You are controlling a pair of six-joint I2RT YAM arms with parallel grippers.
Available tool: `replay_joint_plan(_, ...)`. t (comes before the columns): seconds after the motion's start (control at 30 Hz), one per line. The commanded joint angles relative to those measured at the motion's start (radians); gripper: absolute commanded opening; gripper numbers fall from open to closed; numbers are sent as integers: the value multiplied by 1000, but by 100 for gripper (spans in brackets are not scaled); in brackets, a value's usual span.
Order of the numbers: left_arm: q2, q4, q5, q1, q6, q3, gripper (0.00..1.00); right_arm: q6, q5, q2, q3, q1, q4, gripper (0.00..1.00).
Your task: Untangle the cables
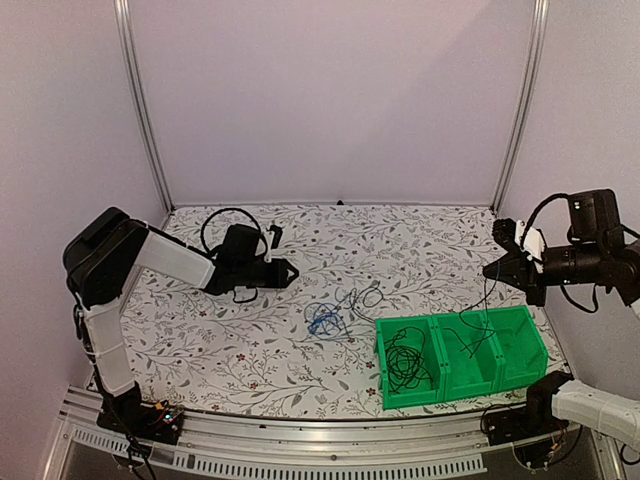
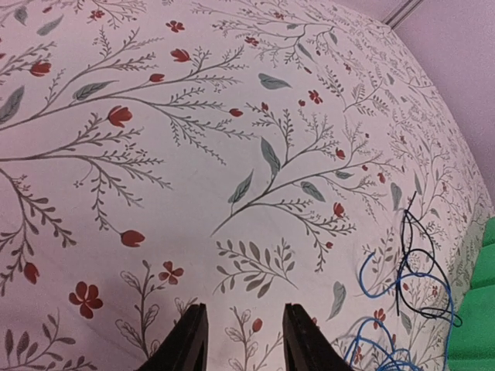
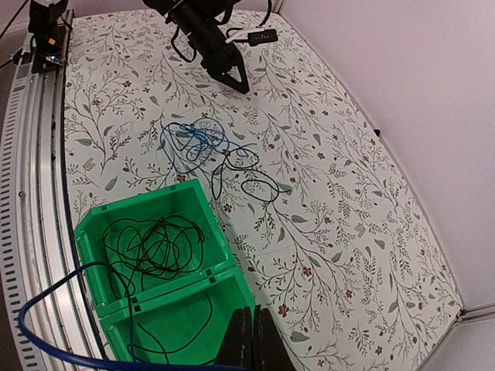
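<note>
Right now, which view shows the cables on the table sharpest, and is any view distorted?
Right wrist: sharpest on the cables, though the rail bows. Left wrist: table bulges, cables cut at the edge. Top external: even light, cables tiny.

No text, label, brand, number or sign can be read in any view — neither the green bins [image 1: 420, 398] nor the floral tabletop [image 1: 420, 240] carry legible writing — and any marking elsewhere is too small to tell.
</note>
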Motion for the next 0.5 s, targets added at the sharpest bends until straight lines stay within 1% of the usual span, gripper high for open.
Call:
replay_joint_plan(0.0, 11, 46, -5, 10, -15, -20, 32, -32, 45, -21, -7, -3, -98, 0)
replay_joint_plan(0.2, -8, 55, 12, 9, -23, -45, 33, -70, 47, -9, -118, -3, -113, 0)
replay_joint_plan(0.47, -86, 64, 22, 11, -45, -89, 33, -115, 81, 42, -263, -3, 0, 0)
